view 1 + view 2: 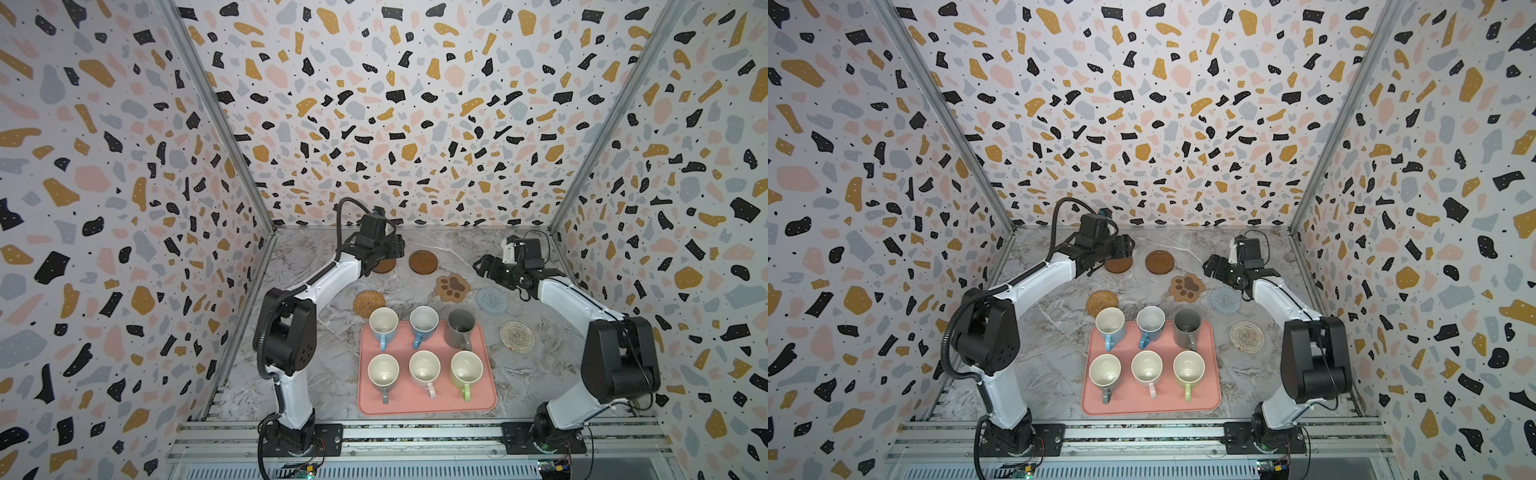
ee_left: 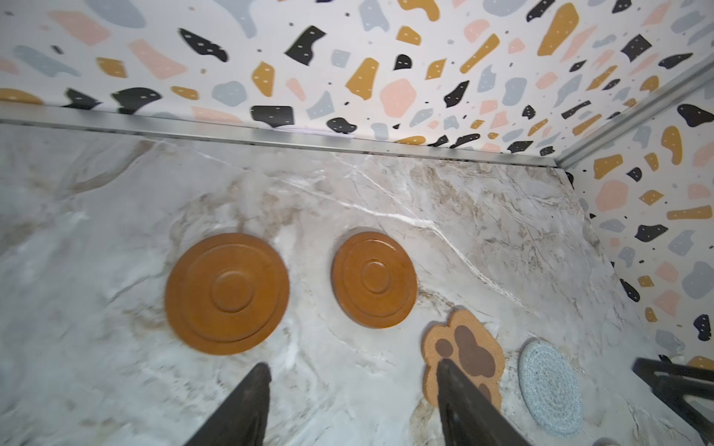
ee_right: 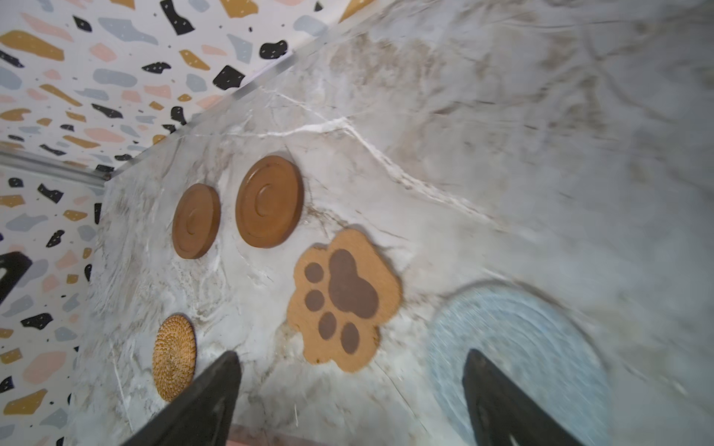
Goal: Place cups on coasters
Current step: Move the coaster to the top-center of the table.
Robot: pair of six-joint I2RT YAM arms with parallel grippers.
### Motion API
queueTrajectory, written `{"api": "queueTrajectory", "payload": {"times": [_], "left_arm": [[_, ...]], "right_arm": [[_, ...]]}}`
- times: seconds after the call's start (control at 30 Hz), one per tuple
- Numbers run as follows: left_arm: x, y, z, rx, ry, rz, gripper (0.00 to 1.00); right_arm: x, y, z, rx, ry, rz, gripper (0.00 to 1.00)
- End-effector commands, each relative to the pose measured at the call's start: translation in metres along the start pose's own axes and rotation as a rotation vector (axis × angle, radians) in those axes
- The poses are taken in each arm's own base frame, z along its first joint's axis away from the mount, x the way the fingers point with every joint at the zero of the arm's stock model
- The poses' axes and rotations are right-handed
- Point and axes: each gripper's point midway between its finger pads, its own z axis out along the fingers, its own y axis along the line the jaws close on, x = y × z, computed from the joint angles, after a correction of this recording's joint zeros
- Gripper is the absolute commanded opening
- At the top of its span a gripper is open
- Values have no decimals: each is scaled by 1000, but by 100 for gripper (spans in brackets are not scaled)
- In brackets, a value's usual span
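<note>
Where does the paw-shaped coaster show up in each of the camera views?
Top view: paw-shaped coaster on the marble beyond the pink tray.
Top view: the paw-shaped coaster in the same spot.
Left wrist: coaster partly behind one finger of the left gripper.
Right wrist: coaster fully visible, just beyond the right gripper.
Shared landmark: the grey-blue woven coaster beside it in all four.
</note>
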Motion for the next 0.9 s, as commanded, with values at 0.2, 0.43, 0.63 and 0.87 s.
{"api": "queueTrajectory", "payload": {"times": [0.2, 0.43, 0.63, 0.87], "left_arm": [[34, 44, -36, -66, 13, -60, 70], [46, 52, -51, -76, 23, -73, 71], [45, 55, -60, -71, 16, -88, 72], [50, 55, -62, -69, 28, -92, 72]], "right_arm": [[2, 55, 92, -206, 78, 50, 78], [1, 64, 134, -259, 113, 81, 72], [11, 71, 153, -301, 142, 93, 71], [18, 79, 167, -344, 171, 92, 71]]}}
